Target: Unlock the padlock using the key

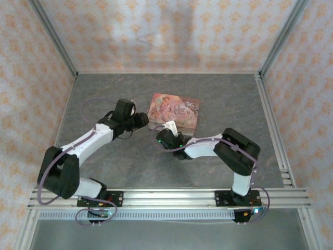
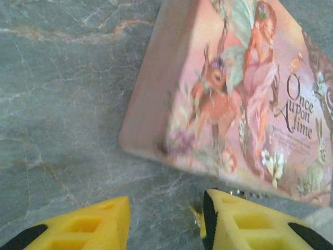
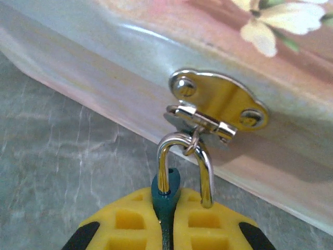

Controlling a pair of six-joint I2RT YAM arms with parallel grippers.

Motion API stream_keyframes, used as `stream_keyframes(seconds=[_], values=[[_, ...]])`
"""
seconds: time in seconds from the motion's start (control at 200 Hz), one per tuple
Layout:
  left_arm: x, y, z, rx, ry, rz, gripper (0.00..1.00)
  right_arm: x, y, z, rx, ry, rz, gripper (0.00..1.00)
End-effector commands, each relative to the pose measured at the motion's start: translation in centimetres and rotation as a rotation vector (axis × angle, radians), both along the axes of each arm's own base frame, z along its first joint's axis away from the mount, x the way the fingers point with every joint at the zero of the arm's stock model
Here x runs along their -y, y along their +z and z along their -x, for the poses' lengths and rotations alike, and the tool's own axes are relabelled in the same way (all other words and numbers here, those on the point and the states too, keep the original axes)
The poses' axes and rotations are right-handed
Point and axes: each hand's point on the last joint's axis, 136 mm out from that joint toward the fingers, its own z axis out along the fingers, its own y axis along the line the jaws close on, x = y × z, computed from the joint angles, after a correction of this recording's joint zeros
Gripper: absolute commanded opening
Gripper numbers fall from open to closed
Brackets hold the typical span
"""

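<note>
Padlock (image 3: 165, 190) clamped at the pink box (image 2: 234, 94)!
Right jaws grip it below the clasp (image 3: 218, 101); left jaws sit part open beside the box.

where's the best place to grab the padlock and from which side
Grip the teal body of the padlock, coming in low over the table toward the front wall of the box. Its shackle is threaded through the hasp, so only the narrow body hangs free. The right claw is shut on it that way.
</note>
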Motion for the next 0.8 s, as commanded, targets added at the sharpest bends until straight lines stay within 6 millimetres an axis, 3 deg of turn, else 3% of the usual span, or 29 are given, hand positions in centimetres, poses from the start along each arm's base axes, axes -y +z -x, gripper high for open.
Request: stream_keyframes(seconds=[0.0,0.245,0.535,0.711,0.791], values=[[-0.2,0.4,-2.0,0.031,0.013,-0.037,0.43,0.4,0.5,1.7,-0.030,0.106,0.040,0.00],[1.1,-2.3,-4.7,-0.023,-0.015,-0.046,0.43,-0.3,1.6,2.5,-0.041,0.273,0.111,0.00],[0.2,-6.1,-4.3,-0.104,-0.019,-0.143,0.38,-0.5,1.2,2.8,-0.030,0.422,0.245,0.00],[1.0,-8.1,-3.9,-0.155,-0.061,-0.130,0.20,-1.0,1.5,2.3,-0.021,0.571,0.415,0.00],[1.8,-8.6,-3.7,-0.165,-0.088,-0.121,0.15,-2.2,1.7,2.0,-0.003,0.646,0.444,0.00]])
